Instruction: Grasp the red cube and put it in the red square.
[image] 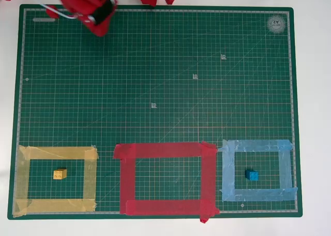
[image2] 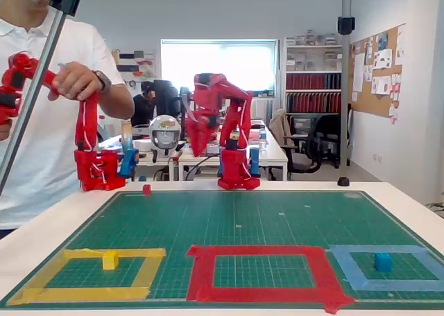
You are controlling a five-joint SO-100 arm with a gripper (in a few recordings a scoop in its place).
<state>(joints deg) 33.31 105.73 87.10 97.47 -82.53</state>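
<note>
Hanging above the far edge of the green cutting mat (image: 155, 65), the red gripper (image2: 196, 141) is shut. A tiny red cube (image2: 146, 189) sits on the far edge of the mat, well apart from the red tape square (image: 165, 179).

From above I see the arm (image: 88, 8) at the mat's (image: 155, 65) top-left edge. Along the bottom edge, a yellow cube (image: 60, 174) sits inside the yellow frame (image: 56, 153), a blue cube (image: 252, 175) inside the blue frame (image: 257, 145), and only green mat inside the red square (image: 164, 150).

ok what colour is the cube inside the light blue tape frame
Blue, a bit darker than the tape frame around it. The cube shows best in the overhead view.
</note>
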